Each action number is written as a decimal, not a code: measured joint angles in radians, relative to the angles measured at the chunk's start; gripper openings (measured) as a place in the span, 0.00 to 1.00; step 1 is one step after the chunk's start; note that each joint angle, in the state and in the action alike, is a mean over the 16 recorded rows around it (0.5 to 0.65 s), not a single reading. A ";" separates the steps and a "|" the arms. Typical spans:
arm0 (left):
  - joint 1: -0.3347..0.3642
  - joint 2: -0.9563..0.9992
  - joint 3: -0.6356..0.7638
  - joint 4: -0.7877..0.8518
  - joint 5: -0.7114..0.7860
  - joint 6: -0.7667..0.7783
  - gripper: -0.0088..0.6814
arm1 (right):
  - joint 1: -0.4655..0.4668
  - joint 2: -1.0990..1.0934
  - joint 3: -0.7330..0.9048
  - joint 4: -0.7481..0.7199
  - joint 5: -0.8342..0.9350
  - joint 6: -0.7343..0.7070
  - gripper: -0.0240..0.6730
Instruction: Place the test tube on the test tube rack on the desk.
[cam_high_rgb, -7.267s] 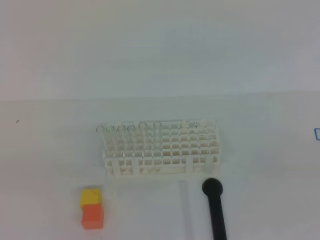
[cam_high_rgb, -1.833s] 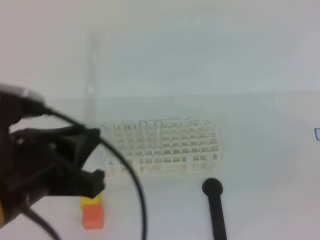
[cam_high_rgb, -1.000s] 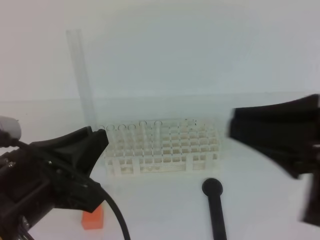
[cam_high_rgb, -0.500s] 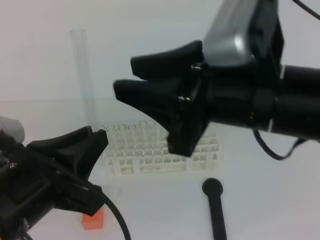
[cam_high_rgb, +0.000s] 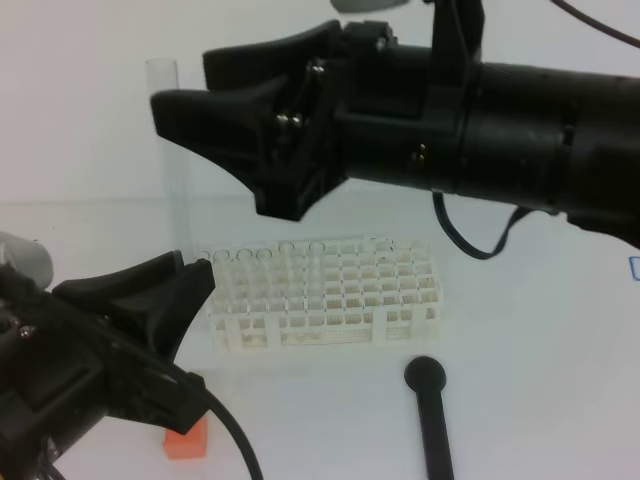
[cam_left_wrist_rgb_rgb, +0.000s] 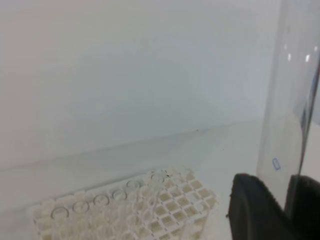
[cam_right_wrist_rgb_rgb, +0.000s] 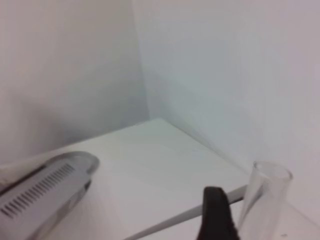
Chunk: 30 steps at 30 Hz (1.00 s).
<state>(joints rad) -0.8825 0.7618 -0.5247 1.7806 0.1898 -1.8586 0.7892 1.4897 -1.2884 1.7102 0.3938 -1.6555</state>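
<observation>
The test tube (cam_high_rgb: 172, 160) stands straight up, its open round top high above the test tube rack (cam_high_rgb: 325, 295). It is just past the left end of the rack. Its bottom end is pinched in the left claw (cam_high_rgb: 185, 290), which sits low, right beside the rack's left end. In the left wrist view the clear glass rises close by, with the dark fingers (cam_left_wrist_rgb_rgb: 252, 210) of that claw clamped on it at the bottom.

The right claw (cam_high_rgb: 185, 85) is up high, above the rack and reaching over to the left. Its two fingers are spread wide apart, with nothing between them. Their tips point at the top part of the tube and are very near it, but I cannot tell if they touch it. In the right wrist view the tube's rim shows just beside one dark fingertip (cam_right_wrist_rgb_rgb: 215, 212).

So the tube runs up and down, and the right claw comes at it from the side. I think that claw should go around the top part next.

The rack stands on the white bench (cam_high_rgb: 540, 400). Round glass rims show in its back-left holes. The other holes look bare.
</observation>
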 joint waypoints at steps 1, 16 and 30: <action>0.000 0.000 0.000 0.000 -0.001 0.001 0.16 | 0.000 0.007 -0.010 0.000 0.004 0.008 0.66; 0.000 0.000 0.000 0.000 0.007 0.018 0.15 | 0.000 0.066 -0.081 0.000 0.058 0.087 0.55; 0.000 0.000 0.000 0.000 0.019 0.019 0.13 | 0.000 0.082 -0.088 0.001 0.082 0.105 0.31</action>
<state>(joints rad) -0.8825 0.7618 -0.5247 1.7806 0.2092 -1.8398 0.7892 1.5721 -1.3760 1.7113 0.4753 -1.5509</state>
